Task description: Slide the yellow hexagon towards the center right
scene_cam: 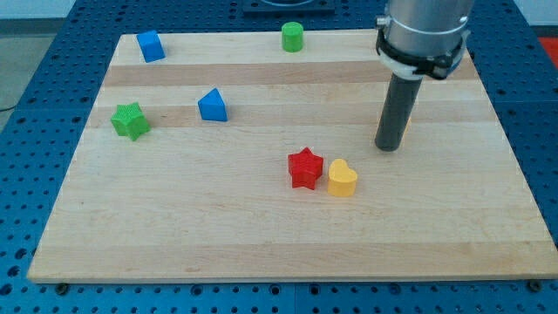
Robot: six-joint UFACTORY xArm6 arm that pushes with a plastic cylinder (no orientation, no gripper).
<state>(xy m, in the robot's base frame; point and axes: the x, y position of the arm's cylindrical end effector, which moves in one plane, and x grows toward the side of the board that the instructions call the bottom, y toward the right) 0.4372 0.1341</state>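
Currently listed on the wooden board (261, 235):
- 1 rod, no jaws, nothing gripped; my tip (389, 146) is set down right of centre.
- 1 yellow-orange sliver (380, 118), seen at the rod's edge, mostly hidden; its shape cannot be told.
- 1 yellow heart (342, 178), touching 1 red star (305, 167), below-left of my tip.
- 1 blue triangle (213, 105) and 1 green star (131, 120), at the view's left.
- 1 blue block (151, 45) and 1 green cylinder (292, 37), at the top edge.
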